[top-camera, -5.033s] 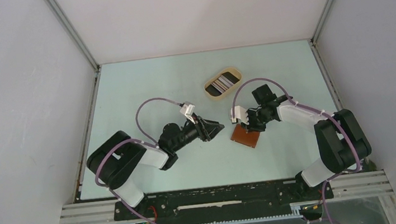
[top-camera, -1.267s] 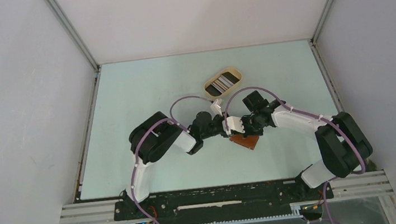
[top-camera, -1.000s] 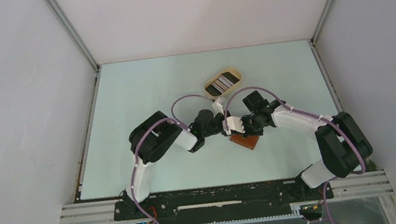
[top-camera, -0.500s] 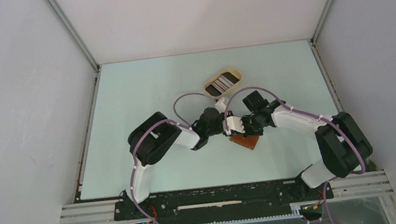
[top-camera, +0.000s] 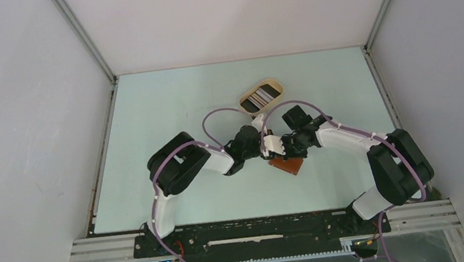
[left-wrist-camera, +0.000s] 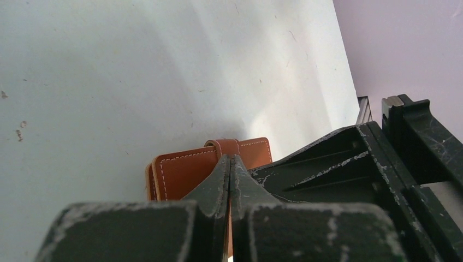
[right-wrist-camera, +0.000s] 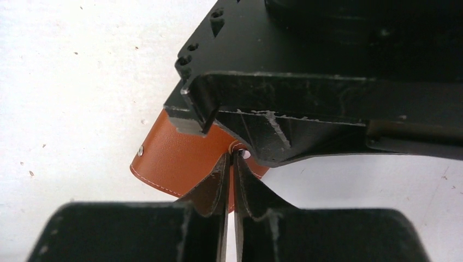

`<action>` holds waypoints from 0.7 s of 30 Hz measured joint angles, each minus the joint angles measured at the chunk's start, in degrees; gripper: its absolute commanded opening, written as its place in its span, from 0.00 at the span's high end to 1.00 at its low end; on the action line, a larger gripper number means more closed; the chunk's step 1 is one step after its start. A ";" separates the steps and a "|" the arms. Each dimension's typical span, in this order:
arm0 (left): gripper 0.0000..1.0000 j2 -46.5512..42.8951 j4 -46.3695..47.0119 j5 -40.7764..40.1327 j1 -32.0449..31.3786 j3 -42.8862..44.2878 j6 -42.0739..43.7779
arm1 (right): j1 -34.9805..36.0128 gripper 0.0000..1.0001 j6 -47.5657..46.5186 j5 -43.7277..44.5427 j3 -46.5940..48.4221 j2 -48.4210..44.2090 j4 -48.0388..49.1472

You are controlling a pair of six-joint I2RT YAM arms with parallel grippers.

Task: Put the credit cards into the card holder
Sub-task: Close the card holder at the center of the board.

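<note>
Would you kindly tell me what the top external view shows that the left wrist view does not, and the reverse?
Only the top external view shows the beige oval tray holding the credit cards beyond the arms, and the whole table. Only the left wrist view shows the white stitching and closing tab of the card holder, with the left claw pressed shut right at that tab. Both show the reddish-brown card holder lying folded on the table, with the right claw close beside the left.
</note>
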 measured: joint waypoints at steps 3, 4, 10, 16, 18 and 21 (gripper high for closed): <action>1.00 -0.24 -0.50 -0.35 -0.04 0.00 0.04 | 0.13 0.75 0.57 -0.09 0.07 0.04 -0.33; 1.00 -0.24 -0.55 -0.44 -0.07 0.00 0.04 | 0.22 0.73 0.68 -0.11 0.11 0.04 -0.52; 1.00 -0.42 -0.92 -0.87 -0.15 0.00 0.35 | -0.02 0.65 1.03 -1.53 0.09 -0.87 -1.64; 1.00 -0.50 -1.11 -1.27 -0.20 0.00 0.37 | -2.29 0.67 0.96 -5.20 0.04 -4.46 -4.02; 1.00 -0.50 -1.14 -1.29 -0.20 0.00 0.39 | -3.43 0.68 0.90 -6.32 0.02 -5.70 -4.42; 1.00 -0.50 -1.14 -1.29 -0.20 0.00 0.39 | -5.14 0.72 0.96 -7.69 0.02 -6.40 -4.55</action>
